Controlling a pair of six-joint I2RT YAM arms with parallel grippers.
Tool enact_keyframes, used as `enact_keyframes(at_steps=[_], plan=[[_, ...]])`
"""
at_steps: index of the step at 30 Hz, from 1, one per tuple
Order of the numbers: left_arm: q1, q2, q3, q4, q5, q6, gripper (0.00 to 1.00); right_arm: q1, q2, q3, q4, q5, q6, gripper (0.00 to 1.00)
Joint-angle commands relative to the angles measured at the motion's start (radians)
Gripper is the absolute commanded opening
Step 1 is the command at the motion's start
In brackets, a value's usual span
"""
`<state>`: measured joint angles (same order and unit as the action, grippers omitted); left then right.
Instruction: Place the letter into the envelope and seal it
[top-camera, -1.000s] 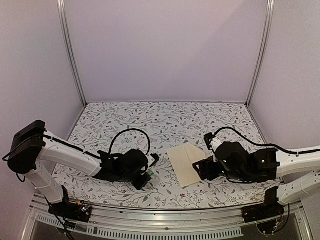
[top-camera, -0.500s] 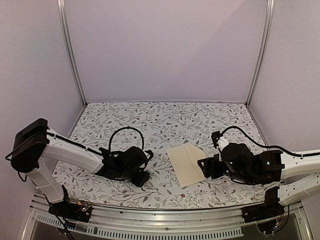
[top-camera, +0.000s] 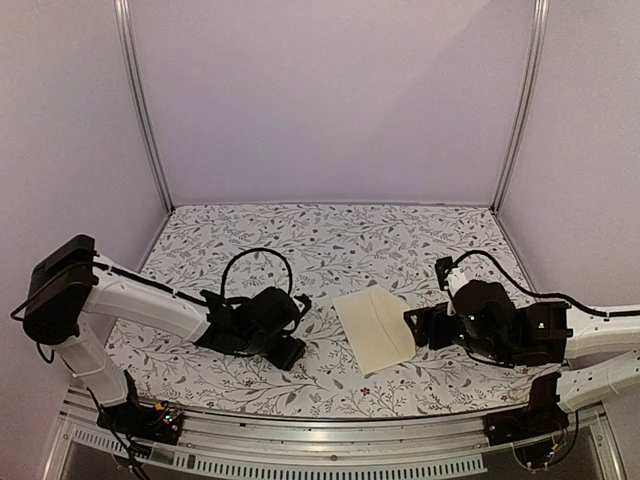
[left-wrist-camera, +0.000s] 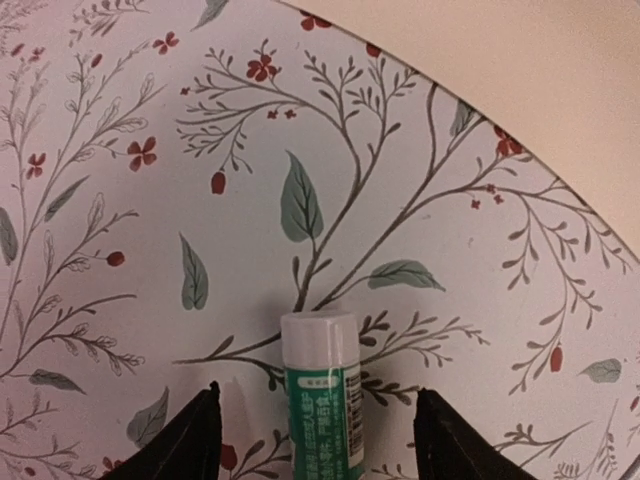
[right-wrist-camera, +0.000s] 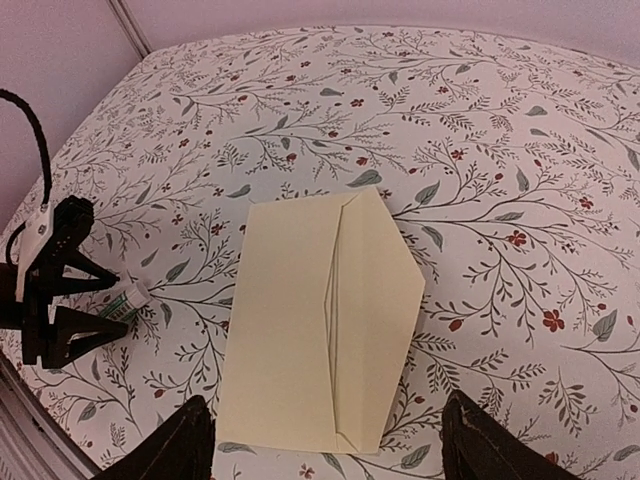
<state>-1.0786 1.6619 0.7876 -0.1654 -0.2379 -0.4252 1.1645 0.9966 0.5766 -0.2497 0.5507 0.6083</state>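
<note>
Envelope (right-wrist-camera: 300, 320): plain cream, lying flat on the floral table (right-wrist-camera: 480, 150), near its front edge and between the two arms. No writing or stamp can be read on the face that shows. Its outline is five-sided, a rectangle with a shallow triangular flap spread out flat, and straight fold lines run along the base of the flap. In the top view its long axis runs roughly from far to near, with the near end swung toward the right arm. The tip of the flap points at the right arm.

The right claw (right-wrist-camera: 328, 405) hangs just beside that flap edge. Its two fingers stand wide apart with nothing between them, and the envelope's near end shows on the table in the gap.

The left claw (left-wrist-camera: 315, 425) sits low over the table on the envelope's other side, close to it but not touching. Its fingers are apart too, and a glue stick (left-wrist-camera: 320, 375) lies on the table between them with a clear gap on each side, so it is not clamped. The stick has a white cap and a green label with lines of small print and a white panel, all too small and blurred to read. Its capped end points away from the claw, toward the envelope's curved edge at the top of the left wrist view.
</note>
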Motion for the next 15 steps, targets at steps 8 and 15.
enact_keyframes(at_steps=[8,15], plan=[[0.01,0.004,0.186,0.052,-0.015,0.114,0.64,-0.415,-0.029,-0.131,0.268,-0.338,-0.056,0.74],[0.028,0.154,0.282,0.146,0.046,0.137,0.41,-0.62,0.177,-0.148,0.457,-0.54,-0.084,0.39]])
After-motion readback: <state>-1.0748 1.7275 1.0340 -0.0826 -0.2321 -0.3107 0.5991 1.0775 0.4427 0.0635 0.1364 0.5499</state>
